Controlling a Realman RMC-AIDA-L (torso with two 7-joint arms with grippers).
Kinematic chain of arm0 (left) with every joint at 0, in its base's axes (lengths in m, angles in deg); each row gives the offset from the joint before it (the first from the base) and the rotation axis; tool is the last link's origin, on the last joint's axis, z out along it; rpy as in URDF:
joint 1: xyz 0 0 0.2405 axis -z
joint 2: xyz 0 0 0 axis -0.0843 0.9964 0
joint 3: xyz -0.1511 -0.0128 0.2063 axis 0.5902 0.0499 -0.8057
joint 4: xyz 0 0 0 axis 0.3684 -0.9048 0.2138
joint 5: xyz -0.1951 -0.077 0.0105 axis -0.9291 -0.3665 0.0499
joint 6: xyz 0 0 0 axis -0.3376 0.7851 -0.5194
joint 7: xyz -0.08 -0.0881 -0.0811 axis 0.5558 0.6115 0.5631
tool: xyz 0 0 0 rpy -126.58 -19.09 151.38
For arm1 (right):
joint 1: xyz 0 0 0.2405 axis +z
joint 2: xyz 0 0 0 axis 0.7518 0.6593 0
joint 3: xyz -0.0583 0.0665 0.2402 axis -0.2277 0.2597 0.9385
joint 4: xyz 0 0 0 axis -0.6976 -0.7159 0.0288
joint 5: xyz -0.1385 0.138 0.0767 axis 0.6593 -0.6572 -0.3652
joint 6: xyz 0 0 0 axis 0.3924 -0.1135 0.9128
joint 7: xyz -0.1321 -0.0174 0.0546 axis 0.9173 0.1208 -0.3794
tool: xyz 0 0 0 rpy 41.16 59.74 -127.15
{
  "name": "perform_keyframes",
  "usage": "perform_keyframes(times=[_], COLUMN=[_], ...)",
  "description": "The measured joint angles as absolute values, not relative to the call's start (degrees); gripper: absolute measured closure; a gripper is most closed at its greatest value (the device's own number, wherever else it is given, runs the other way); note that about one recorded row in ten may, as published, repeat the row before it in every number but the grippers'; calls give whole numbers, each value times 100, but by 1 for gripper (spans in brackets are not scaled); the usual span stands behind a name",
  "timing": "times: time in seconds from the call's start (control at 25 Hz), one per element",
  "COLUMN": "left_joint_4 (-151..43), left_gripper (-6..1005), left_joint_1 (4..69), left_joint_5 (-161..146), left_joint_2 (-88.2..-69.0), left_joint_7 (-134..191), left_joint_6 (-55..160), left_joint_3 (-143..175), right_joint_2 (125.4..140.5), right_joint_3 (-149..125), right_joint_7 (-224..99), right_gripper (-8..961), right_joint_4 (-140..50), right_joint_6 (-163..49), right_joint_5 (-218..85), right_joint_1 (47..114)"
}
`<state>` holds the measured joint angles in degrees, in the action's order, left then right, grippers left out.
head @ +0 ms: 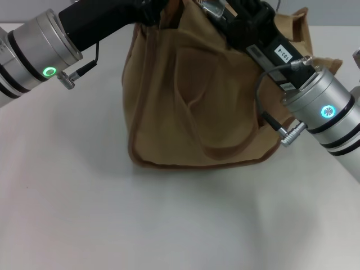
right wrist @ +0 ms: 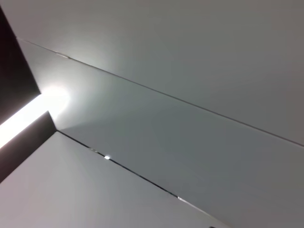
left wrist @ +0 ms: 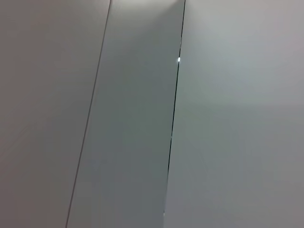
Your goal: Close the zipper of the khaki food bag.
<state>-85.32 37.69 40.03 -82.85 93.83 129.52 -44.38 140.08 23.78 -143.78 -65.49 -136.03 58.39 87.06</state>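
From the head camera, you see the khaki food bag (head: 197, 101) standing on the white worktop (head: 140, 219) at about twelve o'clock, just right of centre, its front panel creased and a loop handle hanging down it. Both arms reach over its top edge: the left end effector (head: 147, 12) comes in from ten o'clock to the bag's top left corner, the right end effector (head: 242, 14) from two o'clock over the top right. Their fingers are cut off or hidden up there, so you cannot tell whether either is wide, narrow or holding anything. The zipper itself is out of sight on the top panel. Judging by the poses, you are at the step of bracing the bag and engaging the pull; the next move calls for one arm to hold the fabric taut while the other draws the tab steadily along the line. The left wrist camera shows only pale flat panels with thin dark seams, probably wall or ceiling. The right wrist camera shows similar panels and one bright light strip.
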Motion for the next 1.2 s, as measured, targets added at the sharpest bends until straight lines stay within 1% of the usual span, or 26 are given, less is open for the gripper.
perform_keyframes(times=[0.36, 0.6, 0.8, 1.04, 1.2], left_joint_4=[-8528, -8529, -8532, -8534, -8534], left_gripper=[969, 969, 968, 968, 968], left_joint_1=[3771, 3771, 3771, 3777, 3785], left_joint_5=[3984, 3983, 3980, 3970, 3966], left_joint_2=[-8285, -8286, -8286, -8286, -8286], left_joint_7=[9320, 9315, 9314, 9313, 9312], left_joint_6=[12944, 12950, 12955, 12949, 12943], left_joint_3=[-4442, -4441, -4441, -4434, -4437], right_joint_2=[14008, 14008, 14008, 14007, 14001], right_joint_3=[2365, 2327, 2313, 2305, 2306], right_joint_7=[-14365, -14345, -14293, -14241, -14182], right_gripper=[178, 244, 474, 617, 618], right_joint_4=[-6529, -6473, -6445, -6378, -6377], right_joint_6=[-13479, -13340, -13370, -13384, -13441], right_joint_5=[5846, 5861, 5890, 6106, 6255], right_joint_1=[8716, 8697, 8670, 8649, 8646])
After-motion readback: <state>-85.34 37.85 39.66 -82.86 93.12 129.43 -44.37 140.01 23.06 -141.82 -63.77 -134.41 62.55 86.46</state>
